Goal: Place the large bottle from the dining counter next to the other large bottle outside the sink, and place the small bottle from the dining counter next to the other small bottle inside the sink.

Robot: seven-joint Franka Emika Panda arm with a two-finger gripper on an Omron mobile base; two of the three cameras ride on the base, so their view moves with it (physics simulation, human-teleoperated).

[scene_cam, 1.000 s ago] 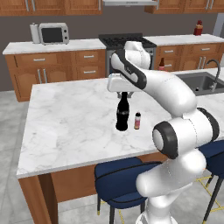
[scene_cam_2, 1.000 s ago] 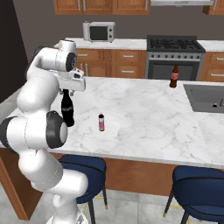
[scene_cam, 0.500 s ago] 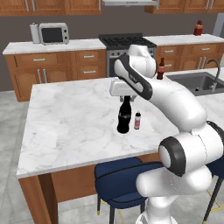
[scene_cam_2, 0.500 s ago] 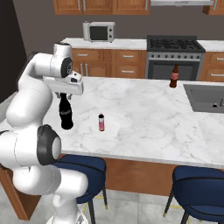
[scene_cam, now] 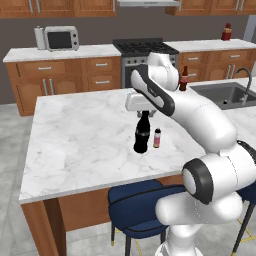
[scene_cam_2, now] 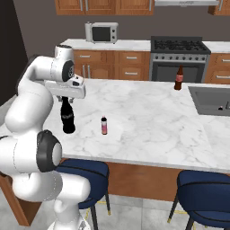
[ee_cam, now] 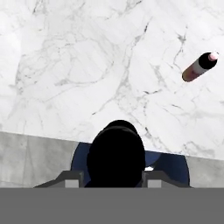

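Our hand [scene_cam: 143,113] pinches the neck of the large bottle [scene_cam: 142,135], which hangs upright just above the table [scene_cam: 85,135]; we should keep it vertical, clearing the small bottle [scene_cam: 157,138].

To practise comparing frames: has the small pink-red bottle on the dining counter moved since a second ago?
No. The small bottle stands at the same spot on the dining counter, equally far from its front edge, beside the large bottle.
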